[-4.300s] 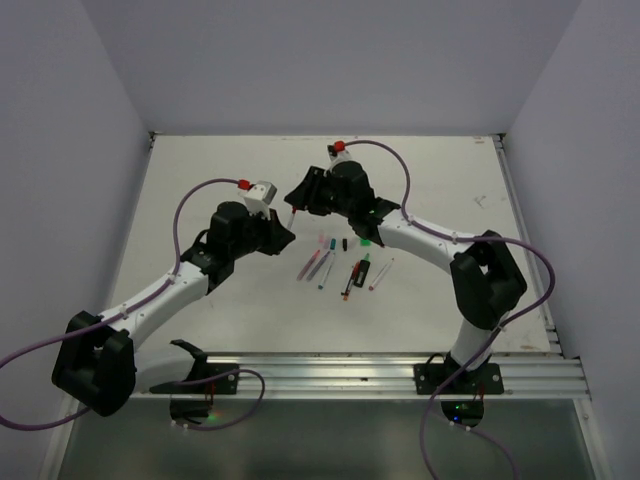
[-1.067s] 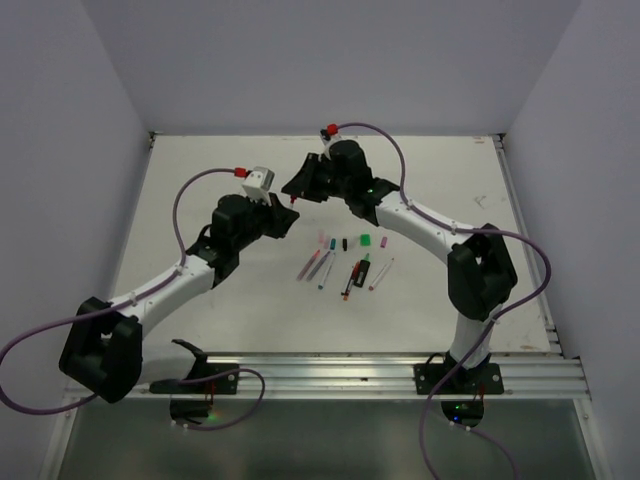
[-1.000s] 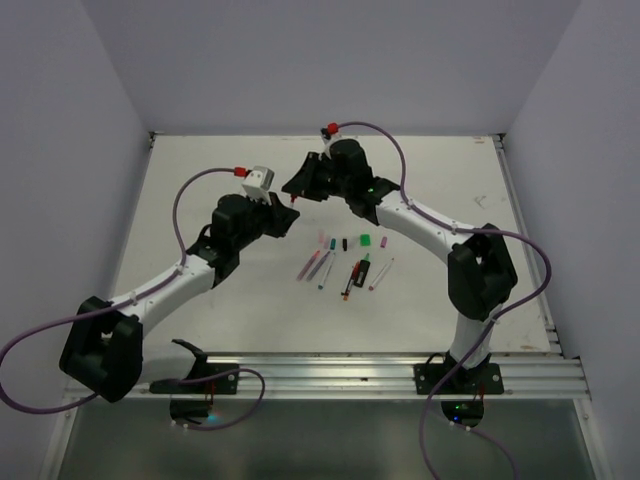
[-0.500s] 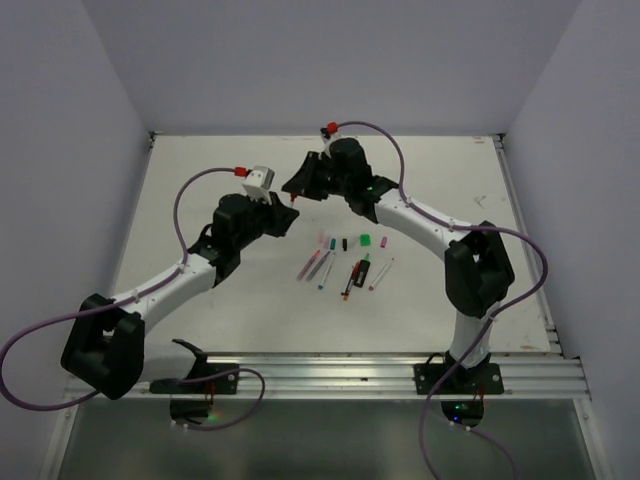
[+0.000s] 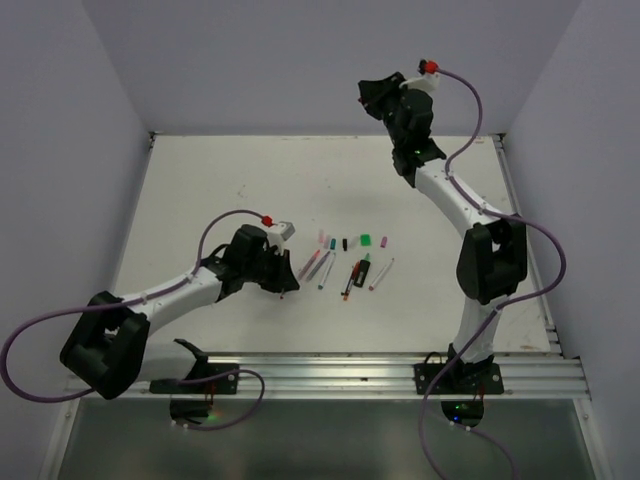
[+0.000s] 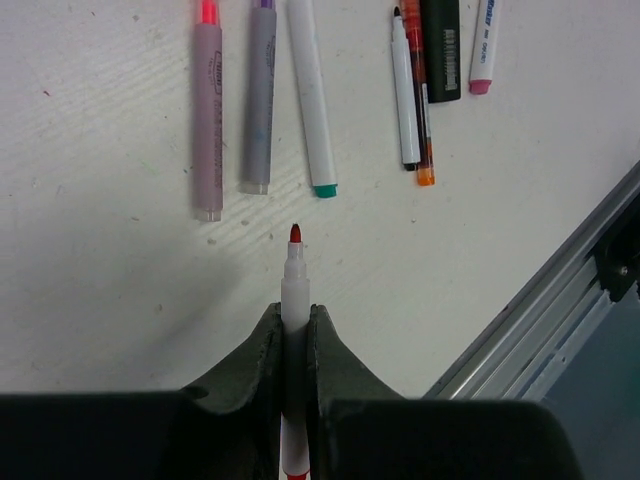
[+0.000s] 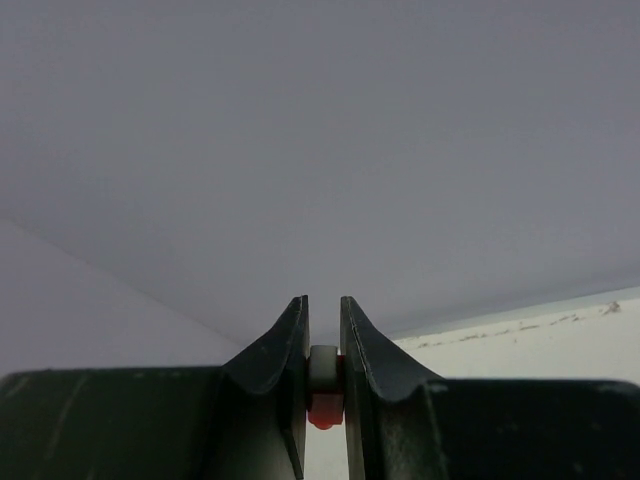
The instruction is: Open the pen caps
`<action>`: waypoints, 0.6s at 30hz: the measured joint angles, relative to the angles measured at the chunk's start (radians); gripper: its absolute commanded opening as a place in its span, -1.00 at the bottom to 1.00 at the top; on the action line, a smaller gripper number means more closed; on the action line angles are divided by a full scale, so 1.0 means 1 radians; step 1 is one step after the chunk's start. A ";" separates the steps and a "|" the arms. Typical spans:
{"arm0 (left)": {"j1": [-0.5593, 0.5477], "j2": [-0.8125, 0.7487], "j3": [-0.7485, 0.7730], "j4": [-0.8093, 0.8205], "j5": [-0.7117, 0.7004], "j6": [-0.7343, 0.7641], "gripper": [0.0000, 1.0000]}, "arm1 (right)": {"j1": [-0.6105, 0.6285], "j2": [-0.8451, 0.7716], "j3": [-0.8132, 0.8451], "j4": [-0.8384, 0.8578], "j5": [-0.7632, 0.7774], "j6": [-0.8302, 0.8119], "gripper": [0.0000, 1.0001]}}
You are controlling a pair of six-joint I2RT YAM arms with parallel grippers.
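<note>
In the left wrist view my left gripper [image 6: 292, 310] is shut on a white pen [image 6: 294, 275]. Its bare red tip points at the row of pens [image 6: 257, 110] lying on the table. From above, the left gripper [image 5: 283, 287] sits low, just left of the pens [image 5: 345, 270]. My right gripper [image 5: 366, 94] is raised high at the back right and faces the wall. It is shut on a small red-and-white pen cap [image 7: 322, 388]. Loose pen caps lie in a line behind the pens: pink [image 5: 321, 240], teal [image 5: 332, 243], black [image 5: 345, 243], green [image 5: 366, 240], magenta [image 5: 385, 241].
A black highlighter [image 6: 440, 50] and an orange-ended pen [image 6: 423, 150] lie at the right of the row. The metal rail [image 5: 400, 372] runs along the near table edge. Grey walls close in the back and both sides.
The two grippers were close together over the back middle of the table. Now the left has dropped toward me beside the pens, and the right has risen to the back right.
</note>
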 measured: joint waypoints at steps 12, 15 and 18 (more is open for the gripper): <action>0.001 0.158 0.229 -0.069 -0.177 0.107 -1.00 | 0.064 -0.008 -0.137 -0.246 -0.058 0.000 -1.00; 0.001 0.245 0.278 -0.075 -0.208 0.132 -1.00 | 0.089 0.006 -0.145 -0.328 -0.064 -0.016 -1.00; 0.001 0.318 0.298 -0.082 -0.227 0.151 -1.00 | 0.142 0.035 -0.145 -0.391 -0.061 -0.039 -1.00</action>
